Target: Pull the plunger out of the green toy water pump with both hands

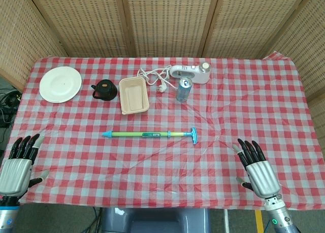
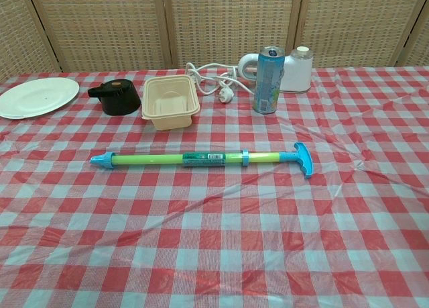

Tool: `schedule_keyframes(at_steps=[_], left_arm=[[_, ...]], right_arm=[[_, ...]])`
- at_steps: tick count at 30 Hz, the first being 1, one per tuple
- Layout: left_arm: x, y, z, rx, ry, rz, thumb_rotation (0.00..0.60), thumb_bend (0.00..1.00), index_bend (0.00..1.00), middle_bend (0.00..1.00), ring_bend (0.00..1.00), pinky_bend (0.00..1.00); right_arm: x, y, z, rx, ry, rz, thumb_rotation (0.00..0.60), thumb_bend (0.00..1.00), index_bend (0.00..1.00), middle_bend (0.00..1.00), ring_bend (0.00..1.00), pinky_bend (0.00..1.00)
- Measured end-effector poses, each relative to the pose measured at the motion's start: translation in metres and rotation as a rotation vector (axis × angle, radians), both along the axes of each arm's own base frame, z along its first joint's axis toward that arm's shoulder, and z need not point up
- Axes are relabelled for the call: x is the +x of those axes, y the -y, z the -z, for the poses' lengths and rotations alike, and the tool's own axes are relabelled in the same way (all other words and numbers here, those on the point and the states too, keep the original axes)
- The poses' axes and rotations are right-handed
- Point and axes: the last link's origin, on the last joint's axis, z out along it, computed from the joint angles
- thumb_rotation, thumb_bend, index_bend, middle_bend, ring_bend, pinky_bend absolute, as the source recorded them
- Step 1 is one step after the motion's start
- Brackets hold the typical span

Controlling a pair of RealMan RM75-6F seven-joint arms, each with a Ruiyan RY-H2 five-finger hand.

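Note:
The green toy water pump (image 1: 144, 134) lies flat across the middle of the table, blue nozzle to the left, blue T-handle (image 1: 193, 134) of its plunger to the right. The chest view shows the pump (image 2: 194, 159) with its handle (image 2: 303, 159) at the right end. My left hand (image 1: 19, 164) hovers over the table's near left edge, fingers spread, holding nothing. At the near right edge my right hand (image 1: 255, 167) hovers the same way, empty. Both hands are well apart from the pump and are outside the chest view.
Along the back stand a white plate (image 1: 60, 84), a black lidded pot (image 1: 105, 89), a beige food box (image 1: 133, 95), a drink can (image 1: 184, 89) and a white appliance (image 1: 190, 73) with its cord. A red checked cloth (image 1: 254, 111) covers the table.

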Motion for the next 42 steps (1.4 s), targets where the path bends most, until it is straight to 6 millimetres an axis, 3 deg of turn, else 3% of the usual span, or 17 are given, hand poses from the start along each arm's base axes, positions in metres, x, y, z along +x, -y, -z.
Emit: schedule_keyframes(at_steps=[27, 30, 37, 42], left_arm=[[0.003, 0.002, -0.001, -0.005, 0.0, 0.007, 0.6, 0.17, 0.0, 0.0, 0.0, 0.0], [0.003, 0.003, -0.001, -0.004, 0.004, 0.005, 0.6, 0.17, 0.0, 0.0, 0.0, 0.0], [0.003, 0.001, -0.004, 0.009, 0.01, 0.004, 0.6, 0.17, 0.0, 0.0, 0.0, 0.0], [0.002, -0.002, -0.004, 0.01, 0.012, -0.011, 0.6, 0.17, 0.0, 0.0, 0.0, 0.0]], right_arm=[[0.0, 0.001, 0.001, 0.021, -0.005, 0.035, 0.6, 0.14, 0.0, 0.01, 0.0, 0.0], [0.002, 0.001, 0.001, 0.016, 0.01, 0.028, 0.6, 0.14, 0.03, 0.12, 0.06, 0.02], [0.013, 0.012, 0.002, -0.042, 0.056, -0.015, 0.6, 0.13, 0.12, 0.42, 0.39, 0.22], [0.033, 0.028, 0.007, -0.043, 0.038, -0.052, 0.6, 0.13, 0.22, 0.61, 0.58, 0.32]])
